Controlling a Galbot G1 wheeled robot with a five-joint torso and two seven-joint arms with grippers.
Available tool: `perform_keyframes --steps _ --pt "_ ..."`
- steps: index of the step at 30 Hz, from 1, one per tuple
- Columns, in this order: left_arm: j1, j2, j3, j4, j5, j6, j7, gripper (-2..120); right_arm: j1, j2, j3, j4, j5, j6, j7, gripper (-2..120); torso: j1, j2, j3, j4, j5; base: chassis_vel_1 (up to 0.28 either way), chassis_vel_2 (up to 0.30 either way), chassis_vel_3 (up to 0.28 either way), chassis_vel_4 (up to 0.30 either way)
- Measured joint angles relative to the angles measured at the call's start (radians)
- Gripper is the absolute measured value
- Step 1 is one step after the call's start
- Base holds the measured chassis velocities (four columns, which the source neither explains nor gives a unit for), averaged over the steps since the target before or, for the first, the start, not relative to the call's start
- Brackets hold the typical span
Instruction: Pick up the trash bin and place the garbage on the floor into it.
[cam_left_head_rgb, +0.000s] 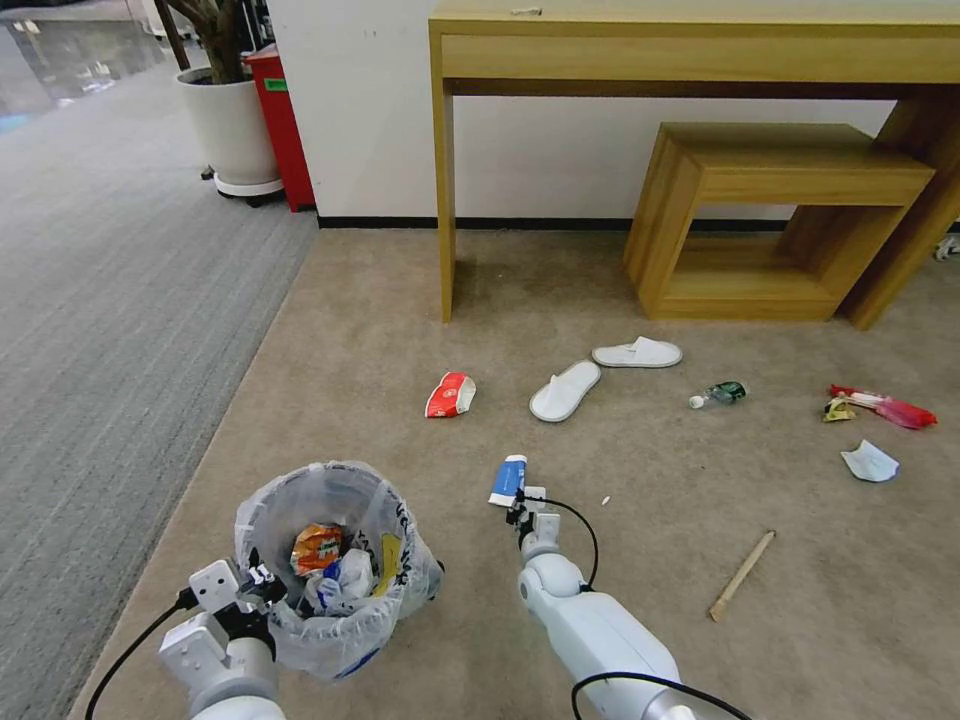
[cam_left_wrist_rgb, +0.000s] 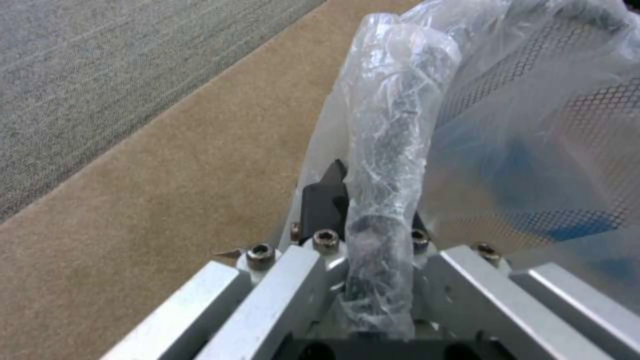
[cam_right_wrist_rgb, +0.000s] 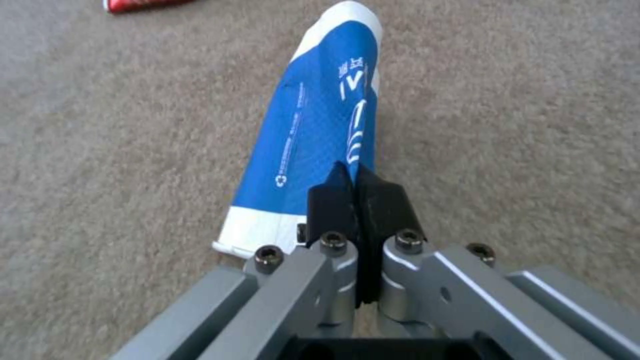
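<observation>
The trash bin (cam_left_head_rgb: 335, 560), black with a crinkled clear bag, stands at the near left with an orange packet and wrappers inside. My left gripper (cam_left_head_rgb: 262, 585) is shut on its bagged rim (cam_left_wrist_rgb: 390, 150). My right gripper (cam_left_head_rgb: 518, 508) is shut on the edge of a flattened blue-white paper cup (cam_right_wrist_rgb: 320, 125), low over the beige floor (cam_left_head_rgb: 640, 600). More garbage lies on the carpet: a crushed red-white cup (cam_left_head_rgb: 450, 394), two white slippers (cam_left_head_rgb: 565, 390), a small bottle (cam_left_head_rgb: 718, 394), red and yellow wrappers (cam_left_head_rgb: 885, 406), white paper (cam_left_head_rgb: 870, 462) and a wooden stick (cam_left_head_rgb: 742, 574).
A wooden desk (cam_left_head_rgb: 700, 50) and a low wooden bench (cam_left_head_rgb: 780, 200) stand against the far wall. Grey striped carpet (cam_left_head_rgb: 100, 330) runs along the left. A white plant pot (cam_left_head_rgb: 230, 130) and a red box (cam_left_head_rgb: 280, 130) stand at the far left.
</observation>
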Motion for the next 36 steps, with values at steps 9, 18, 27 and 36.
perform_keyframes --steps 9,18,27,36 --pt "-0.011 -0.004 -0.002 0.023 0.004 -0.005 0.001 1 -0.119 -0.093 0.026 0.24 0.077 0.11 -0.185 0 0.0 0.0 0.0 -0.0001 -0.0001 0.0 0.0 0.0 0.0" --pt "-0.022 -0.01 0.0 0.05 0.015 -0.007 0.003 1 -0.241 -0.189 0.032 0.586 0.16 0.203 -0.379 0 0.0 0.0 0.0 0.0 -0.0001 0.0 0.0 0.0 0.0" --pt "-0.027 -0.016 0.001 0.063 0.024 -0.008 0.005 1 -0.273 -0.324 -0.006 0.812 0.219 0.217 -0.463 0 0.0 0.0 0.0 0.0001 0.0003 0.0 0.0 0.0 0.0" --pt "-0.028 -0.017 -0.001 0.063 0.025 -0.004 0.004 1 -0.224 -0.582 -0.145 1.016 0.293 0.244 -0.54 0 0.0 0.0 0.0 0.0001 0.0 0.0 0.0 0.0 0.0"
